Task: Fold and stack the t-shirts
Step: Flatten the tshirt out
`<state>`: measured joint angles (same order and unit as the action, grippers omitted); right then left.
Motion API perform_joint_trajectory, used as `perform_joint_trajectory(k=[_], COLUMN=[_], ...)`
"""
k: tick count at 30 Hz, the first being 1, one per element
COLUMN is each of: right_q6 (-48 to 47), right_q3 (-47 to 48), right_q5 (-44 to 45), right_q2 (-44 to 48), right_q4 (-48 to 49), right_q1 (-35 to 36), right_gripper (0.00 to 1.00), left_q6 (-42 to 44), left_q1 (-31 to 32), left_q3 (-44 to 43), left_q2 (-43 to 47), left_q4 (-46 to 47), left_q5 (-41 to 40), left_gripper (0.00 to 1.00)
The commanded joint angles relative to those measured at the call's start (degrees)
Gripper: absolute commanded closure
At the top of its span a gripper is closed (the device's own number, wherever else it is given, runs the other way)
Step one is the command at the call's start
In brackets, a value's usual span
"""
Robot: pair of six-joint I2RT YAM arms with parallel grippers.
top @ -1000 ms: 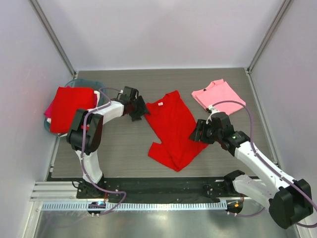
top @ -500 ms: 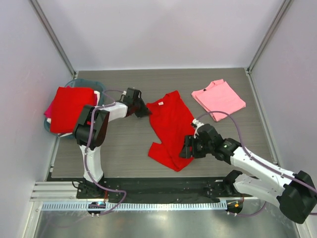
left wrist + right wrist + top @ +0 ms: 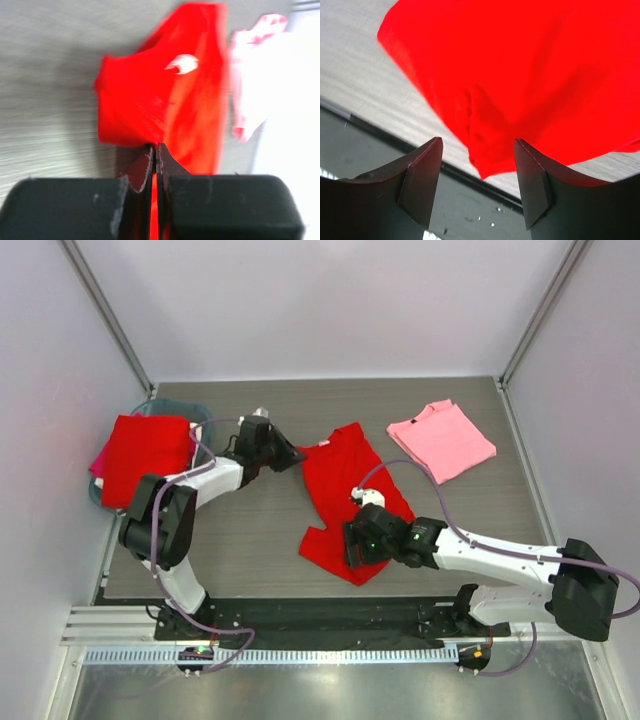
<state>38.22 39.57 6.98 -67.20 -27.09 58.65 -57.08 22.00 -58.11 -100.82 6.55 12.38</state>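
Nearest me, the right gripper sits at the near hem of the red tee, fingers spread wide with a bunched corner of the cloth lying on the table below them. Nothing is pinched there yet. The tee lies loosely spread at the middle of the table, slanted, its hem end toward me and its collar end away.

At that far end the left gripper is at the shoulder beside the collar, its fingers drawn almost together with a thin strip of red showing between them, so I take it to be holding the cloth, though that view is blurred.

My read is that I am taking both ends so as to straighten or fold the tee. To do it well I would push the right fingers down onto the corner before I close, so they catch the whole bunch and not just an edge. Then I would lift both ends together and keep the cloth taut between the arms, or it will twist.

Further off on the right lies the pink tee, folded, well apart. Far left, the red pile rests over the basin.
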Motion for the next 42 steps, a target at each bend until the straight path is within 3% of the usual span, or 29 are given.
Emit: perform_joint_trajectory(k=[1, 4, 5, 7, 12, 17, 21, 28, 34, 39, 42], right_q6=[2.7, 3.2, 3.2, 2.7, -2.3, -3.8, -5.8, -9.0, -4.6, -0.9, 1.1], right_q3=[2.9, 3.1, 3.4, 3.9, 3.3, 1.6, 2.2, 9.8, 18.5, 26.1, 30.4], right_q5=[7.8, 10.2, 10.9, 12.4, 11.2, 5.6, 6.1, 13.0, 33.0, 40.5, 45.8], right_q2=[-1.4, -0.7, -0.2, 1.9, 5.8, 3.3, -0.1, -12.2, -23.8, -33.0, -36.2], right_q4=[-0.2, 0.5, 0.9, 2.2, 13.9, 26.6, 33.4, 34.8, 30.7, 25.4, 19.0], right_q1=[0.8, 1.0, 1.0, 1.0, 1.1, 2.3, 5.4, 9.4, 12.2, 12.3, 12.3], right_gripper=[0.35, 0.29, 0.11, 0.0, 0.0, 0.0, 0.0, 0.0, 0.0, 0.0, 0.13], left_q6=[0.7, 0.9, 0.5, -0.4, -4.2, -3.2, -2.9, -2.5, -2.0, -0.9, 0.7], left_q1=[0.3, 0.3, 0.3, 0.4, 1.2, 1.4, 1.4, 1.4, 1.4, 1.4, 1.4], left_q3=[-6.6, -14.0, -16.1, -21.4, -27.3, -32.4, -33.6, -33.9, -35.1, -37.3, -39.9], left_q2=[6.1, 11.2, 12.4, 15.7, 21.8, 25.2, 27.0, 29.8, 30.6, 31.1, 30.8], left_q4=[-2.8, -8.6, -11.3, -12.9, -13.9, -18.5, -20.8, -22.7, -24.6, -26.5, -29.2], left_q5=[3.7, 5.1, 5.5, 6.2, 4.6, 1.5, -1.2, -4.7, -4.6, -5.8, -7.4], left_gripper=[1.0, 1.0, 1.0, 1.0, 1.0, 1.0, 1.0, 1.0, 1.0, 1.0, 1.0])
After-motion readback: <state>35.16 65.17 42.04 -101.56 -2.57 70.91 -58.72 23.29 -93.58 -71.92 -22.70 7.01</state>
